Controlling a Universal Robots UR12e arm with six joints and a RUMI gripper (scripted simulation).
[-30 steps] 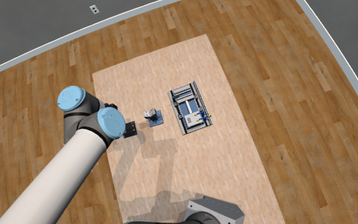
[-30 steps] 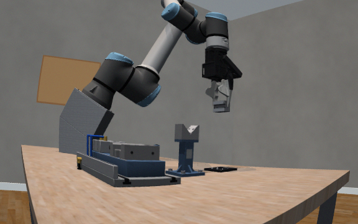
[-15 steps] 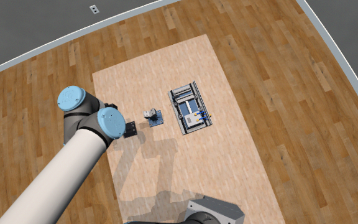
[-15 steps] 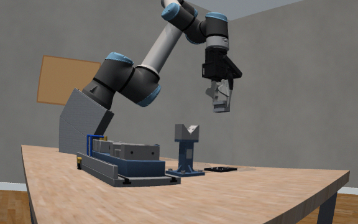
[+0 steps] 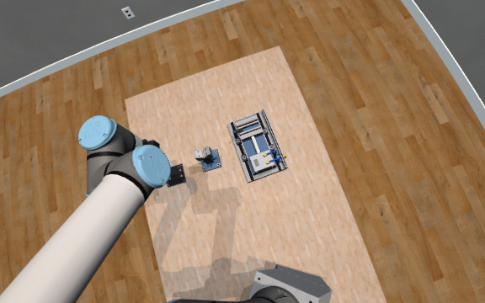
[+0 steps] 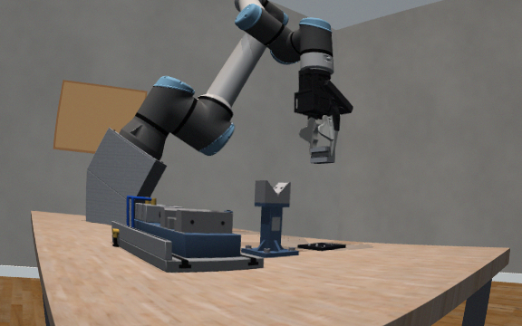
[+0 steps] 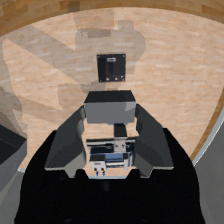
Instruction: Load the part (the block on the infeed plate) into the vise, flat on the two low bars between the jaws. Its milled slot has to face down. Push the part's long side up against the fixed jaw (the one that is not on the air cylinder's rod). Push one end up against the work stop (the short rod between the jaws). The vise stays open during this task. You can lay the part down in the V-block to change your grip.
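Observation:
The part, a grey block (image 6: 322, 159) (image 7: 110, 106), is held between the jaws of my gripper (image 6: 323, 151) (image 7: 110, 105), which is shut on it high above the table. In the exterior view a dark groove runs across the block's near side. In the top view the arm hides block and jaws. The black infeed plate (image 5: 177, 176) (image 6: 311, 246) (image 7: 104, 67) bears no block. The grey V-block (image 5: 203, 153) (image 6: 261, 192) stands on a blue post between plate and vise. The vise (image 5: 263, 162) (image 6: 207, 244) is open; its bars and work stop are too small to judge.
The table (image 5: 293, 219) (image 6: 288, 290) carries all fixtures. Blue air lines (image 5: 274, 160) (image 6: 130, 210) rise at one end of the vise. The angled grey robot base (image 5: 293, 278) (image 6: 116, 186) stands on the same table. The V-block's post (image 6: 271, 226) rises beside the vise.

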